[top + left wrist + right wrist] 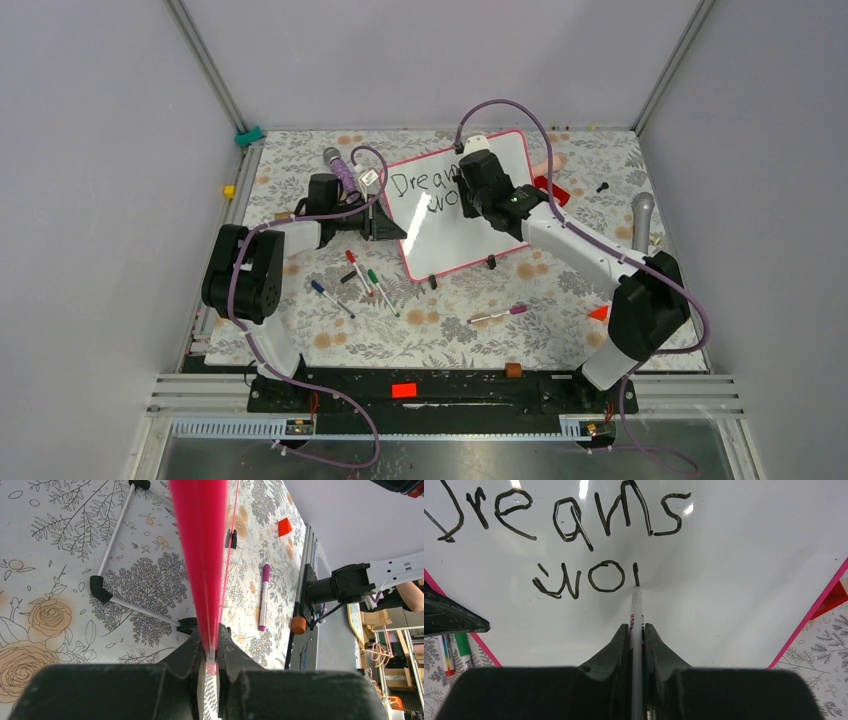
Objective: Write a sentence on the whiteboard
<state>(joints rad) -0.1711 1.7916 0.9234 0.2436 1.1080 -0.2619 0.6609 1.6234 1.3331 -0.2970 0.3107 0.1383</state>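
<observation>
- Top external view: the whiteboard (pixel 465 240) stands near the table's (pixel 560 335) far edge, about midway between its left and right edges.
- Left gripper (pixel 210 652) is clamped on the whiteboard's pink frame at its left edge.
- Right gripper (pixel 636 632) is closed around a marker (pixel 637 607), whose tip touches the whiteboard near its middle.
- Sentence (pixel 569 520) reads "Dreams" along the top edge, with "wo" and one stroke beneath.
- Pens (pixel 362 277) lie loose by the whiteboard's near-left corner.
</observation>
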